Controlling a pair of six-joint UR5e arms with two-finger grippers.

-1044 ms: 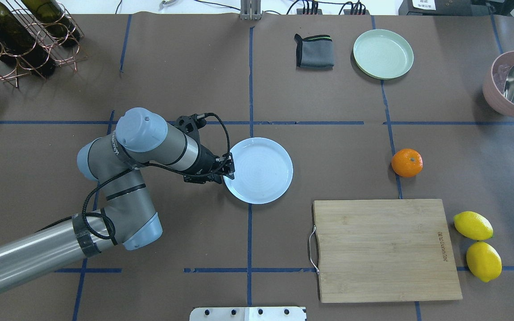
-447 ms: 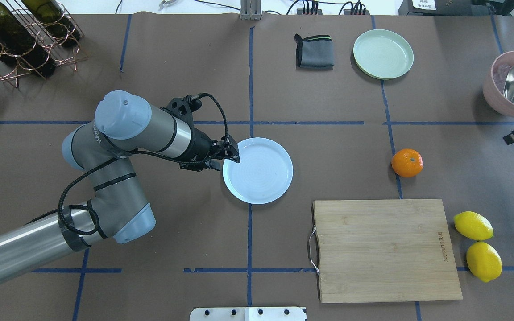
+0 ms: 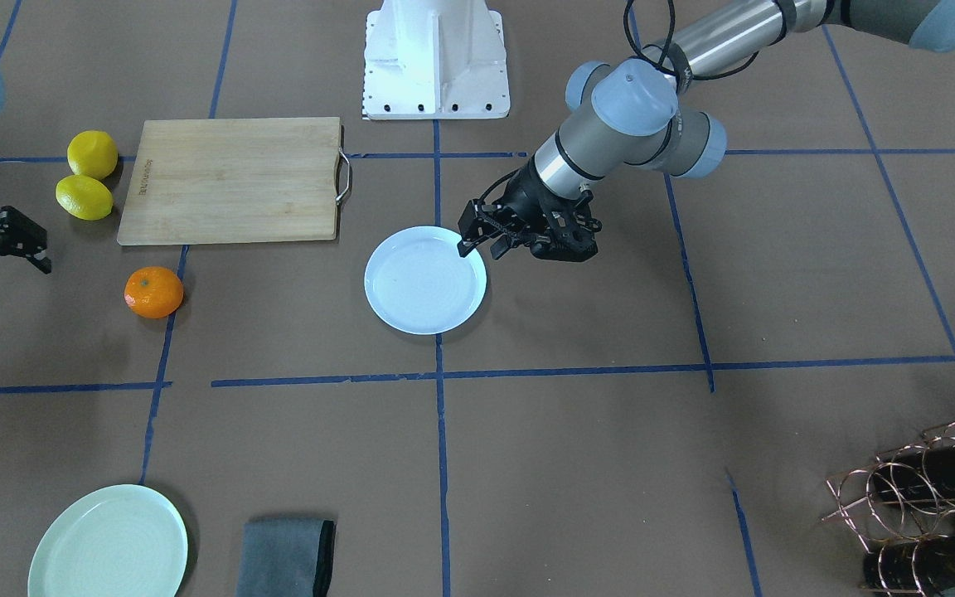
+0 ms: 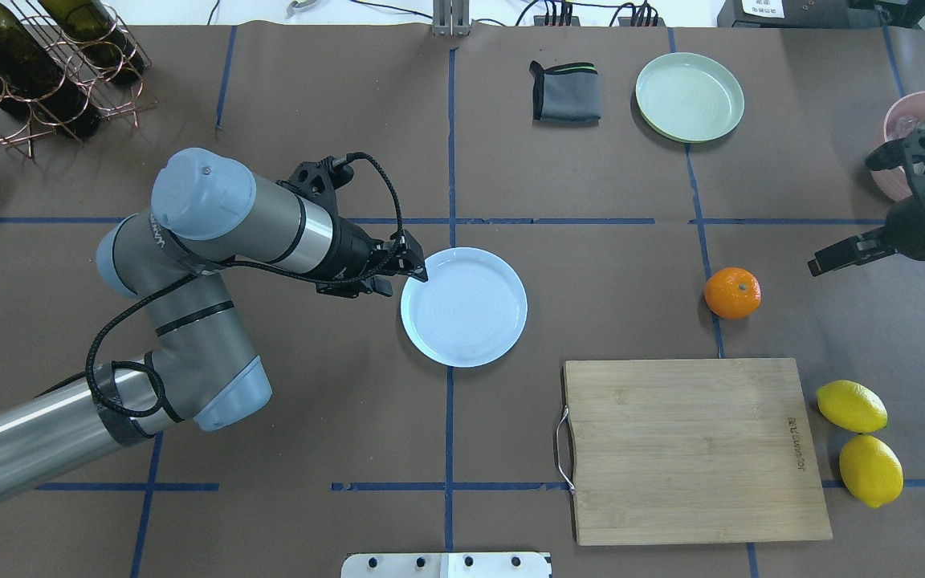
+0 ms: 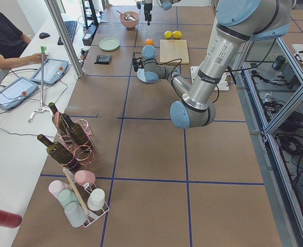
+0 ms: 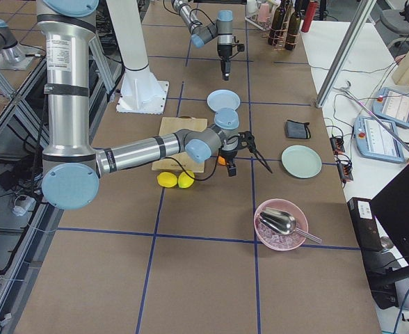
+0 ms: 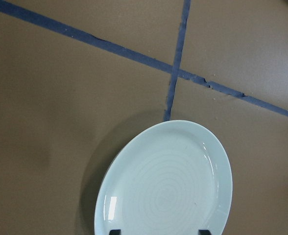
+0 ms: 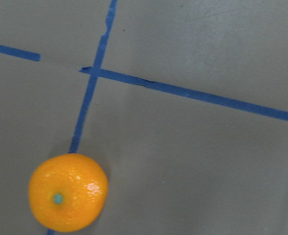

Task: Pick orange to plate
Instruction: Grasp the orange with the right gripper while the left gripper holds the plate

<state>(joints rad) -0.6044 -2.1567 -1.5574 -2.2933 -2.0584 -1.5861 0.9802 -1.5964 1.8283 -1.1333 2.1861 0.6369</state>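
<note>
Brown table (image 4: 334, 401) with pale-blue plate (image 4: 463, 307), orange (image 4: 732, 293), cutting board (image 4: 691, 449), two lemons (image 4: 851, 406), green plate (image 4: 690, 97), grey cloth (image 4: 565, 92), bottle rack (image 4: 37, 72)

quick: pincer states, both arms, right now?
Left pincer: open, holding nothing.
Right pincer: open, holding nothing.

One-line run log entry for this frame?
phase: pre-grasp | orange: on table, untouched | plate: empty | left gripper: open, by plate rim | right gripper: open, near orange, apart

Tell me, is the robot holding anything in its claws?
Nothing is held. Both are open: the left gripper hovers at the rim of the plate, and the right gripper is near the orange, not touching it.
</note>
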